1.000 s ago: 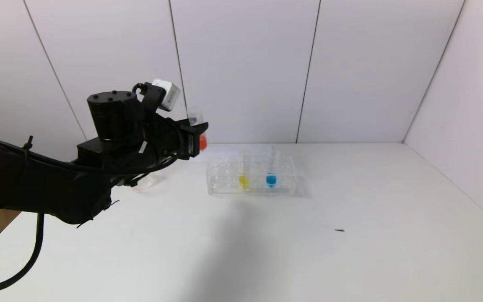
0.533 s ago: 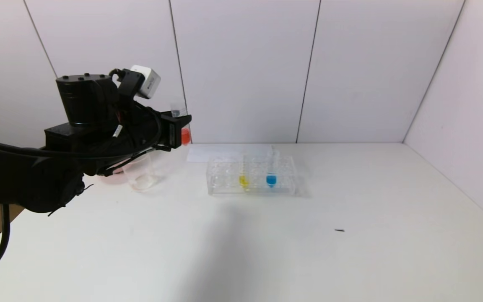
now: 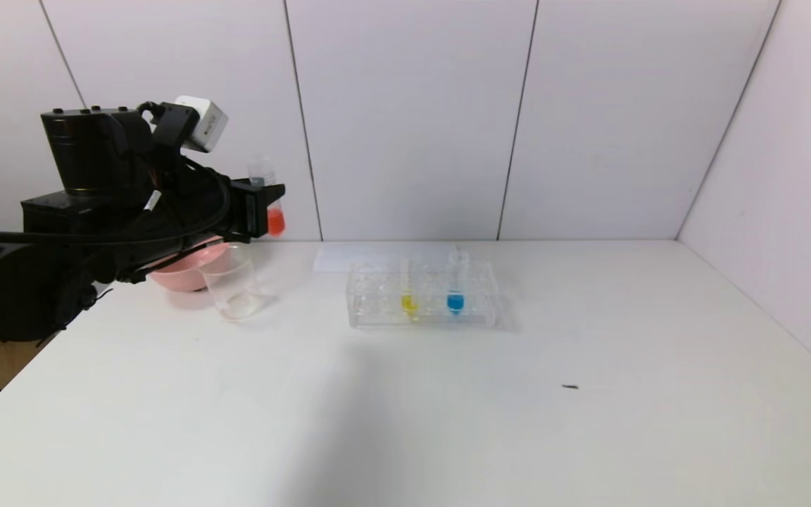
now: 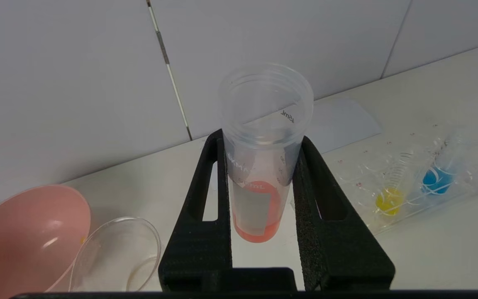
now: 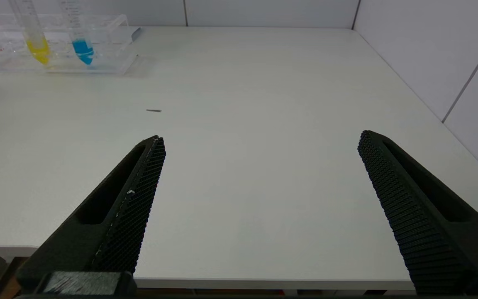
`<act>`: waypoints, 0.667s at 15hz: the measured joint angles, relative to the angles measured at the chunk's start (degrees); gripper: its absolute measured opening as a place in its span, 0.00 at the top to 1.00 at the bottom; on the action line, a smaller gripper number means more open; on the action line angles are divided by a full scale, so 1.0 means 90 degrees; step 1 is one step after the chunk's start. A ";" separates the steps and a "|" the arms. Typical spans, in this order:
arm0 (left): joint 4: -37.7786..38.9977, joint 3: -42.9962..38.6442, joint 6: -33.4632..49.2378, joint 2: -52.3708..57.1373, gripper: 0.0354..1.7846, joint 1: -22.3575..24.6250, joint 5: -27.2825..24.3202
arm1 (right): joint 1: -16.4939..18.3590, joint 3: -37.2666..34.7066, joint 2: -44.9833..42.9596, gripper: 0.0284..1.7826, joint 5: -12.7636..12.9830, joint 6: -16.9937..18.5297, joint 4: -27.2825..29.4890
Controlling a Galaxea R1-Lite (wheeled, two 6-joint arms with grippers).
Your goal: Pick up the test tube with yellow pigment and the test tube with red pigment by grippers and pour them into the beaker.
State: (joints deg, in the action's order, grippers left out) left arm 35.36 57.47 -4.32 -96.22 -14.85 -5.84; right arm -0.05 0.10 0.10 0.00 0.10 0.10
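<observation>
Pincer on the left arm [image 4: 264, 199] clamps the red-pigment test tube [image 4: 259, 166] upright to the right of the still-empty beaker [image 3: 233, 285], nothing poured yet, while the yellow-pigment test tube [image 3: 409, 292] waits in its rack [image 3: 476, 310] on the table [image 3: 448, 422] and the right pincer [image 5: 259, 174] hangs open, idle.

Head camera looked down across the table [image 3: 448, 394]; each wrist camera peered along its own jaws, all sharing the rack [image 3: 423, 296].
</observation>
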 joint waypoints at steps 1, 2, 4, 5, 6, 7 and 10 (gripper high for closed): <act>-0.0118 0.0024 -0.0007 0.0049 0.76 0.0092 -0.0043 | 0.0000 0.0000 0.0000 0.05 0.0000 0.0000 0.0000; -0.0221 0.0037 -0.0001 0.0098 0.76 0.0177 -0.0122 | 0.0000 0.0000 0.0000 0.05 0.0000 -0.0003 0.0000; -0.0261 0.0037 0.0000 0.0184 0.76 0.0383 -0.0214 | -0.0003 0.0000 0.0000 0.05 0.0003 -0.0003 0.0000; -0.0261 0.0018 -0.0001 0.0229 0.76 0.0505 -0.0236 | 0.0000 0.0000 0.0000 0.05 0.0000 -0.0005 0.0000; -0.0264 -0.0005 -0.0004 0.0260 0.76 0.0618 -0.0257 | 0.0000 0.0000 0.0000 0.05 0.0000 -0.0005 0.0000; -0.0264 -0.0018 -0.0001 0.0284 0.76 0.0738 -0.0299 | 0.0003 0.0000 0.0000 0.05 0.0000 -0.0003 0.0000; -0.0267 -0.0027 0.0020 0.0306 0.76 0.1052 -0.0420 | 0.0000 0.0000 0.0000 0.05 0.0000 -0.0003 0.0000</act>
State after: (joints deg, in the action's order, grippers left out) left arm 32.96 57.22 -4.13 -93.47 -5.38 -9.62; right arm -0.05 0.10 0.10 0.00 0.07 0.10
